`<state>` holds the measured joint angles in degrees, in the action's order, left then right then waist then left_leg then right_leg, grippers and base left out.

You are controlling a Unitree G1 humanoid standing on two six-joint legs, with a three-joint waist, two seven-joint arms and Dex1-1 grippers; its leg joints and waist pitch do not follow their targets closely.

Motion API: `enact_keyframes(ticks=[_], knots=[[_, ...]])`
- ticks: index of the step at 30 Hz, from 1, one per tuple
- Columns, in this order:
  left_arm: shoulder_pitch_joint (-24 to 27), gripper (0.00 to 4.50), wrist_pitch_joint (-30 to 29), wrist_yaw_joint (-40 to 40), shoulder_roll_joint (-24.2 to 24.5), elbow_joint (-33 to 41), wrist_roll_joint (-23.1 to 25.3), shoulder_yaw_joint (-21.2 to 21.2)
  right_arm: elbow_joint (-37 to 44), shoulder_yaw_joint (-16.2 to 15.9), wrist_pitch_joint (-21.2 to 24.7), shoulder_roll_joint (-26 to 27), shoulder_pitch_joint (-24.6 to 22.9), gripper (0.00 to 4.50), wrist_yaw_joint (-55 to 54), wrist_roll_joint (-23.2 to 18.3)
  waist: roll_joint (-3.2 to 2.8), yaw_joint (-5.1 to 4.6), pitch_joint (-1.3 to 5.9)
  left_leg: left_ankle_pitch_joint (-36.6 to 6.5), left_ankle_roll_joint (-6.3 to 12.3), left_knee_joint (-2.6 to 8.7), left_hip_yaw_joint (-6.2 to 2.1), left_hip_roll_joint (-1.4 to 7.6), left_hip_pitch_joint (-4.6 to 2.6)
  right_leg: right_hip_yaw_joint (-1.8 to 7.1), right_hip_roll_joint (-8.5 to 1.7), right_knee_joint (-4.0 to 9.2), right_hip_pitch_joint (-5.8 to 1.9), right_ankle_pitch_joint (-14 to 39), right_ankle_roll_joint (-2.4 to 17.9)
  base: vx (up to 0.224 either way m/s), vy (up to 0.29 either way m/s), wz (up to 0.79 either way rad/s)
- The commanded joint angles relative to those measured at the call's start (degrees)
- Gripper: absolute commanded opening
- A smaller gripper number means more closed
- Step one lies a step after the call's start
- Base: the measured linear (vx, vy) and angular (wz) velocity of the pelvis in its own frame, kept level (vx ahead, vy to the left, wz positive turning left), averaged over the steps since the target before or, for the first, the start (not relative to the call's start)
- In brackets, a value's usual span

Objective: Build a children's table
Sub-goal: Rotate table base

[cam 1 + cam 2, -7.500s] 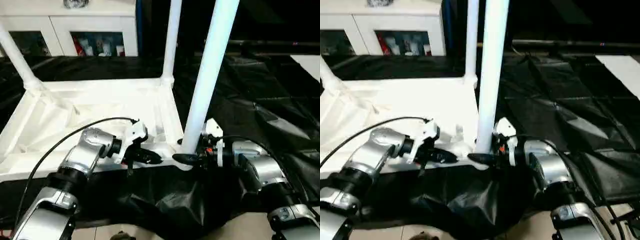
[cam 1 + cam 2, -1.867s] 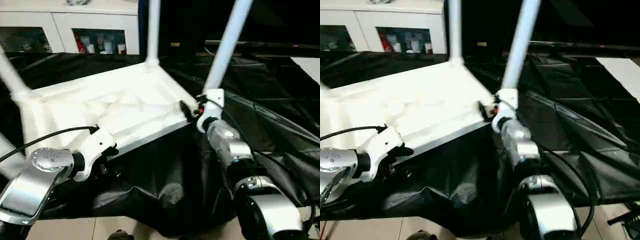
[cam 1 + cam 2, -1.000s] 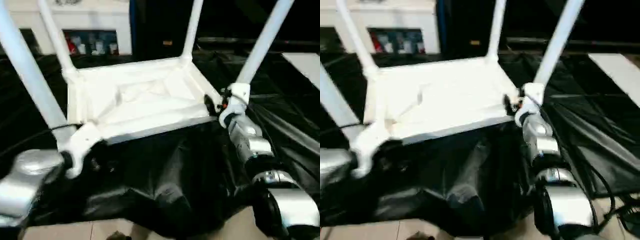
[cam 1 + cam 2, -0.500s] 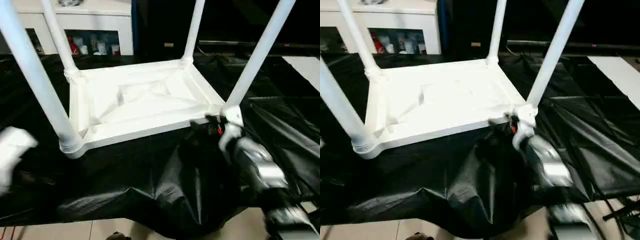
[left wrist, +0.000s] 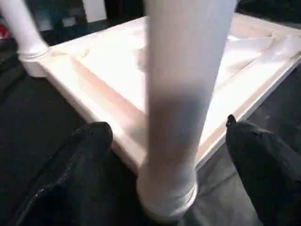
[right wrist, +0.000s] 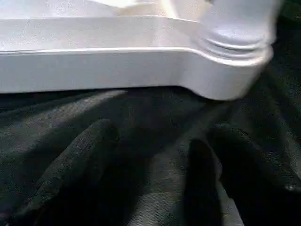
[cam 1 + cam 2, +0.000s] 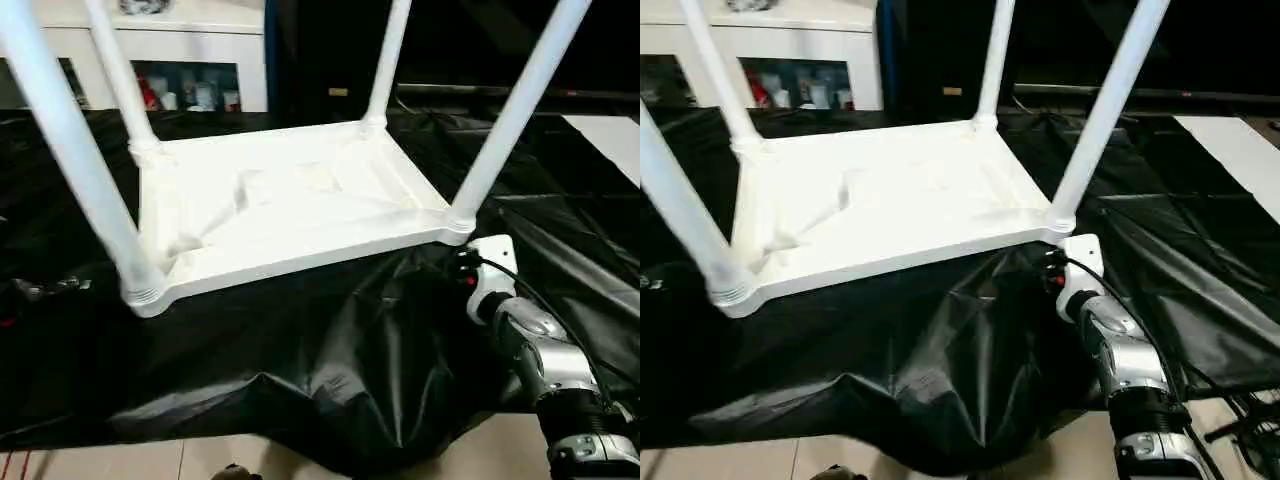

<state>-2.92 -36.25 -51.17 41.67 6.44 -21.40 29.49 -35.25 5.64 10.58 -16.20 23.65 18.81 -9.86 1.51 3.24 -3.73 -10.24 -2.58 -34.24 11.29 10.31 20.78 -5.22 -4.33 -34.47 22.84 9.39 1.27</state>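
Drawn back from the near right corner since half a second ago, right gripper [image 7: 462, 268], now just beside that socket on the black sheet [image 7: 330, 360]. From the head: upside-down tabletop [image 7: 280, 205] on the sheet, four legs [image 7: 515, 110] upright in the corner sockets. From the left wrist: left gripper [image 5: 169, 141] fingers [image 5: 82, 155] spread wide either side of a leg, apart from it. From the right wrist: fingers [image 6: 80, 165] parted, empty, below the tabletop's edge.

An indoor robot test area dressed like a home room; black plastic sheeting [image 7: 330, 350] covers the work surface; a white glass-door cabinet [image 7: 190, 60] holding small items stands behind; pale floor tiles [image 7: 200, 455] show below.
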Motion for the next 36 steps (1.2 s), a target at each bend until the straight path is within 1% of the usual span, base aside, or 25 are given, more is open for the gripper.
enact_keyframes(ticks=[1,3,5,6,7,8,9,10,11,12,13,14,16,18,19,20,21,25,26,27,29,30,31,34,36], knots=[[-0.7,4.43,1.2,2.3,-0.8,0.6,0.7,-2.4,-0.5,1.0,-0.6,0.1,1.6,3.69,-1.4,1.0,-1.10,0.03,3.64,-19.9,-1.55,4.57,-1.92,2.85,-1.28,3.48,-4.09,4.47,-1.73,20.2,9.9,0.000,0.000,0.00],[-1.9,4.43,1.1,4.2,-2.4,0.8,1.1,-4.4,-1.1,0.8,-1.2,0.8,2.6,3.69,-2.4,1.3,-0.86,-0.02,3.66,-19.1,-1.25,4.52,-1.81,2.86,-1.28,3.48,-4.08,4.43,-1.76,19.9,9.9,0.000,0.000,0.00],[-3.4,4.43,1.8,5.8,-3.9,0.4,1.5,-5.7,-1.9,0.5,-1.9,1.6,3.7,3.69,-3.2,1.4,-1.02,-0.03,3.70,-18.9,-1.34,4.49,-1.81,2.88,-1.31,3.46,-4.06,4.36,-1.75,19.7,9.8,0.000,0.000,0.00],[-3.6,4.43,1.9,6.0,-4.2,0.2,1.6,-5.8,-2.1,0.4,-2.0,1.6,3.8,3.69,-3.4,1.4,-0.65,-0.05,3.70,-18.9,-1.28,4.47,-1.80,2.90,-1.34,3.43,-4.07,4.37,-1.76,19.9,9.8,0.000,0.000,0.00],[-5.4,4.43,2.6,7.7,-5.9,-1.0,1.9,-6.3,-3.1,0.3,-2.2,2.1,4.7,3.69,-3.9,1.3,-0.56,-0.02,3.66,-18.7,-1.26,4.45,-1.74,2.86,-1.29,3.47,-4.13,4.45,-1.77,20.3,9.6,0.000,0.000,0.00],[-5.7,4.43,2.7,7.9,-6.1,-1.2,2.0,-6.3,-3.3,0.3,-2.2,2.1,4.8,3.69,-4.0,1.3,-0.72,0.04,3.67,-18.9,-1.52,4.41,-1.77,2.84,-1.41,3.41,-4.16,4.50,-1.74,20.7,9.4,0.000,0.000,0.00],[-7.4,4.43,3.8,9.5,-8.2,-2.6,2.4,-7.2,-5.0,0.1,-2.8,2.7,6.0,3.69,-4.8,1.8,-0.61,-0.04,3.71,-18.7,-1.48,4.39,-1.75,2.83,-1.34,3.41,-4.14,4.50,-1.78,20.6,9.3,0.000,0.000,0.00],[-7.4,4.43,3.8,9.5,-8.2,-2.6,2.4,-7.2,-5.0,0.1,-2.8,2.7,6.0,3.69,-4.8,1.8,-0.61,0.01,3.80,-18.4,-1.58,4.33,-1.74,2.79,-1.38,3.41,-4.12,4.44,-1.80,20.2,9.3,0.000,0.000,0.00],[-8.3,4.43,4.1,9.6,-10.7,-2.7,0.9,-8.5,-7.6,-0.4,-3.7,3.2,7.6,3.69,-5.1,2.8,-0.63,0.00,3.91,-17.5,-1.59,4.34,-1.76,2.88,-1.12,3.43,-4.26,4.15,-1.97,19.2,9.6,0.000,0.000,0.00],[-8.3,4.43,4.1,9.6,-10.7,-2.7,0.9,-8.5,-7.6,-0.4,-3.7,3.2,7.6,3.69,-5.1,2.8,-0.63,-0.01,3.83,-17.5,-1.57,4.32,-1.66,2.81,-1.27,3.41,-4.12,4.34,-1.80,19.3,9.6,0.000,0.000,0.00],[-8.6,4.43,3.6,8.8,-12.7,-2.3,-1.6,-9.1,-10.5,-0.8,-4.7,3.4,9.2,3.69,-5.0,3.5,-0.80,0.12,3.97,-17.3,-1.59,4.20,-1.64,2.81,-1.32,3.44,-4.20,4.23,-1.83,18.6,9.8,0.000,0.000,0.00],[-8.6,4.43,3.4,8.4,-13.4,-1.9,-2.8,-9.3,-11.6,-0.9,-5.0,3.6,9.8,3.69,-4.9,3.7,-0.94,0.17,4.10,-16.3,-1.46,4.13,-1.56,2.79,-1.13,3.45,-4.20,4.04,-1.96,16.7,10.5,0.000,0.000,0.00],[-8.2,4.43,1.3,6.3,-14.2,-0.7,-6.1,-9.4,-12.9,-1.3,-5.3,3.8,10.7,3.69,-4.9,4.1,-0.84,0.20,4.10,-16.2,-1.24,4.09,-1.49,2.77,-1.11,3.42,-4.15,3.98,-1.95,16.2,10.7,0.000,0.000,0.00],[-7.0,4.43,-2.8,2.4,-14.9,1.8,-11.4,-10.2,-16.2,-2.0,-5.9,4.4,12.7,3.69,-4.4,4.6,-0.71,0.22,4.12,-15.8,-1.18,4.11,-1.47,2.83,-1.03,3.34,-4.06,3.71,-2.00,15.2,11.4,0.000,0.000,0.00],[-6.6,4.43,-3.8,1.5,-14.9,2.3,-12.5,-10.5,-17.4,-2.2,-6.3,4.6,13.4,3.69,-4.1,4.8,-0.78,0.27,4.19,-15.8,-1.28,4.07,-1.48,2.88,-1.07,3.32,-4.15,3.54,-2.00,15.1,11.6,0.000,0.000,0.00],[-6.2,4.43,-4.4,0.6,-14.6,2.8,-13.0,-11.1,-18.4,-2.5,-6.4,4.8,13.9,3.69,-3.9,5.0,-0.63,0.14,4.00,-16.8,-1.23,4.12,-1.37,2.90,-1.10,3.36,-4.02,3.75,-1.84,15.9,11.6,0.000,0.000,0.00],[-6.0,4.43,-4.8,-0.1,-14.4,3.2,-13.5,-11.5,-19.4,-2.6,-6.8,5.0,14.4,3.69,-3.7,5.2,-0.69,0.18,3.95,-16.9,-1.22,4.13,-1.41,2.83,-1.06,3.34,-3.99,3.77,-1.90,16.3,11.4,0.000,0.000,0.00],[-4.6,4.43,-8.9,-3.0,-13.7,7.2,-18.8,-12.7,-22.0,-3.1,-8.1,6.2,16.1,3.69,-2.4,5.8,-0.64,-0.23,3.76,-18.6,-1.65,4.17,-1.55,2.86,-0.96,3.39,-4.11,3.92,-1.95,19.5,10.4,0.000,0.000,0.00],[-4.2,4.43,-10.1,-3.5,-13.3,8.7,-20.3,-13.4,-22.3,-3.2,-8.3,6.7,16.5,3.69,-2.2,5.8,-0.09,-0.31,3.79,-18.2,-1.47,4.11,-1.59,2.88,-0.87,3.45,-4.21,3.80,-2.07,20.1,10.2,0.000,0.000,0.00],[-3.9,4.43,-11.2,-3.7,-12.9,10.2,-21.4,-14.2,-22.7,-3.3,-8.5,7.3,16.9,3.69,-1.8,5.7,-0.24,-0.32,3.77,-18.1,-1.41,4.15,-1.61,2.87,-0.87,3.45,-4.19,3.89,-2.04,20.4,10.0,0.000,0.000,0.00],[-2.9,4.43,-13.4,-5.3,-11.6,14.1,-23.2,-17.2,-23.9,-3.9,-9.3,9.0,18.1,3.69,-1.1,5.7,0.02,-0.79,3.74,-18.1,-1.48,4.15,-1.69,2.99,-0.73,3.47,-4.24,3.68,-1.99,20.7,10.0,0.000,0.000,0.00],[-2.8,4.43,-13.4,-5.4,-11.6,14.1,-23.2,-17.2,-23.9,-3.9,-9.3,9.0,18.2,3.69,-1.0,5.7,-0.03,-0.96,3.65,-18.2,-1.52,4.20,-1.73,2.97,-0.69,3.44,-4.18,3.75,-1.97,21.0,9.9,0.000,0.000,0.00],[-3.3,4.43,-14.4,-5.3,-12.3,16.3,-24.2,-19.5,-24.0,-5.0,-9.9,10.9,18.7,3.69,0.9,6.0,0.08,-1.27,3.63,-18.6,-1.61,4.16,-1.66,2.96,-0.66,3.47,-4.12,3.78,-1.90,21.3,9.9,0.000,0.000,0.00],[-4.3,4.43,-14.9,-4.5,-13.3,17.2,-24.4,-21.1,-24.6,-5.9,-10.8,12.3,19.2,3.69,2.3,6.5,0.23,-1.59,3.56,-18.6,-1.87,4.17,-1.71,2.99,-0.46,3.54,-4.20,3.76,-2.03,22.0,9.6,0.000,0.000,0.00],[-6.7,4.43,-15.1,-3.3,-15.7,17.2,-24.8,-23.1,-24.9,-7.3,-11.7,14.5,19.7,3.69,4.4,7.3,0.37,-1.66,3.58,-18.5,-2.06,4.03,-1.68,2.97,-0.64,3.66,-4.31,4.01,-1.88,23.1,9.2,0.000,0.000,0.00]])
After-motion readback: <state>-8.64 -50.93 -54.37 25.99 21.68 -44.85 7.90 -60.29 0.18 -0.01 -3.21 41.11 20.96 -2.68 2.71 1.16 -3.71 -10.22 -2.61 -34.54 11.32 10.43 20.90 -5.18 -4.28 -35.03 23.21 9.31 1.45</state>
